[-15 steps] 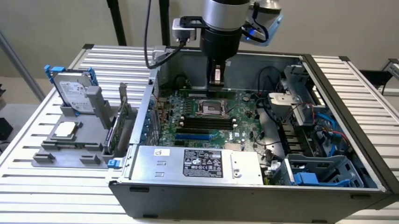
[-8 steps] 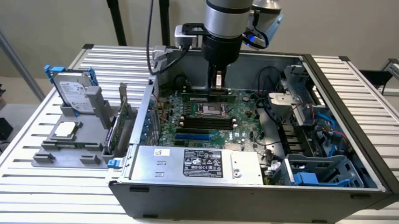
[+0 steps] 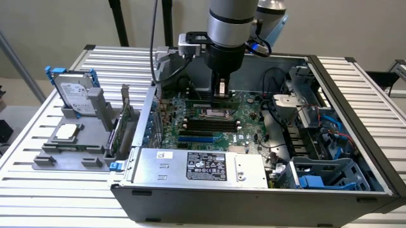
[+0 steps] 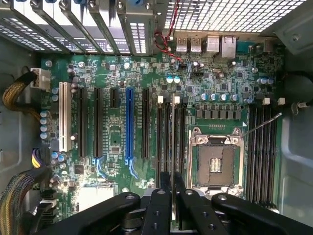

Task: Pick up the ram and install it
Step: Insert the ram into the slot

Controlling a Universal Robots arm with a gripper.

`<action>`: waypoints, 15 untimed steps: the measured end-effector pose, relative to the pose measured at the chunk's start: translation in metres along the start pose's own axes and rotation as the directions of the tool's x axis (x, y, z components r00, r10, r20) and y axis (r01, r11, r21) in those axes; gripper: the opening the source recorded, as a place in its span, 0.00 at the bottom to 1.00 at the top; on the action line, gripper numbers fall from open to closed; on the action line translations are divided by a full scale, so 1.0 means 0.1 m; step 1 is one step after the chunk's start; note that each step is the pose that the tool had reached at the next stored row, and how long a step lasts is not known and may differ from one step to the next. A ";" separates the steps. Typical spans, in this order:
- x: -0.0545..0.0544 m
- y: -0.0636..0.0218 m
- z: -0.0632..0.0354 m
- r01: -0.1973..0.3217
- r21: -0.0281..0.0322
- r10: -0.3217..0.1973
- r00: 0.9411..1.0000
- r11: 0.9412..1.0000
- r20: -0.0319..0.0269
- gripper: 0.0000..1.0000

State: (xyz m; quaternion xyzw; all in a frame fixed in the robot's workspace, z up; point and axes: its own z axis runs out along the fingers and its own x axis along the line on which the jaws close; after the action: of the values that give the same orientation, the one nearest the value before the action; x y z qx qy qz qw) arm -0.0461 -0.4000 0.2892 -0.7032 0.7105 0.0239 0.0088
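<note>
Bright, even overhead light; soft shadow under the pincer; glare whitens the vent grille; both views slightly soft

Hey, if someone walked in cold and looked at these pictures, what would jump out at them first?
Probably the open computer case on the slatted table, with the gripper reaching down into it, shut on the ram just above the green motherboard. Next, the upright hard drive in a grey holder at the exterior view's left, and the empty processor socket in the wrist view.
</note>
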 end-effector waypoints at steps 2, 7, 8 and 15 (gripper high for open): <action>0.01 -0.003 0.036 0.000 0.000 0.000 1.000 1.000 0.000 0.13; 0.03 -0.016 0.125 0.000 0.000 0.000 1.000 1.000 0.000 0.13; 0.03 -0.022 0.143 0.000 0.000 0.000 1.000 1.000 0.000 0.13; 0.07 -0.049 0.268 0.000 0.000 0.000 1.000 1.000 -0.001 0.13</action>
State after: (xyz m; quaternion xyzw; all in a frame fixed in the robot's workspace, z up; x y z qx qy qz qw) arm -0.0418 -0.4056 0.2620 -0.7032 0.7105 0.0237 0.0086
